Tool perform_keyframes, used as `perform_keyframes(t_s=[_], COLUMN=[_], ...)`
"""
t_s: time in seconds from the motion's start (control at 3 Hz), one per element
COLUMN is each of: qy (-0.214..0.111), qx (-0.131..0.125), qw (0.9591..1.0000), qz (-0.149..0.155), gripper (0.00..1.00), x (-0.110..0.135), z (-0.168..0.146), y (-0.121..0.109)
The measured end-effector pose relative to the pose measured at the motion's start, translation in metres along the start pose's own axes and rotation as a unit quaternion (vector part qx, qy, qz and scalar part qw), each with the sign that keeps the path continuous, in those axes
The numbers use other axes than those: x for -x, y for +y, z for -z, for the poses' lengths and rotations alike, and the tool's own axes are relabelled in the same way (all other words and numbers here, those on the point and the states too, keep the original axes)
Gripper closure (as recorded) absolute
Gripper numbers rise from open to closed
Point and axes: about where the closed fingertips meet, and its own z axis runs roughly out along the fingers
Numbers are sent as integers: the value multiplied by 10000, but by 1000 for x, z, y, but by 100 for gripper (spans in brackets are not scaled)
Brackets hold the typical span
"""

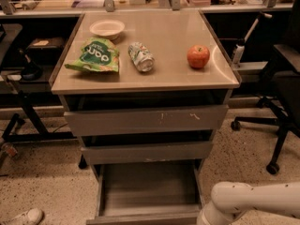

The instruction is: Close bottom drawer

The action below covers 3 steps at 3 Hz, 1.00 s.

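The bottom drawer (pixel 149 187) of the grey cabinet is pulled far out, showing its shallow empty grey box interior; its flat front runs along the lower edge of the view. The middle drawer front (pixel 146 151) and the top, scratched drawer front (pixel 145 119) stand slightly out above it. My white arm (pixel 243 203) comes in at the lower right, next to the drawer's right front corner. The gripper itself is out of view below the frame.
On the cabinet top (pixel 164 76) lie a white bowl (pixel 107 28), a green chip bag (pixel 94 56), a tipped can (pixel 141 56) and a red apple (pixel 198 56). A black office chair (pixel 281 102) stands at the right. A white shoe (pixel 21 217) is at the lower left.
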Motion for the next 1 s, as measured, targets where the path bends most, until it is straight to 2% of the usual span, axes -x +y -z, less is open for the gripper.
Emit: perform_keyframes(t_s=[0.33, 1.0], qy=[11, -36], qx=[279, 371], qw=[9996, 9992], qz=[-102, -138], gripper=[100, 100], x=[-2, -4], z=[-31, -50], y=[-7, -10])
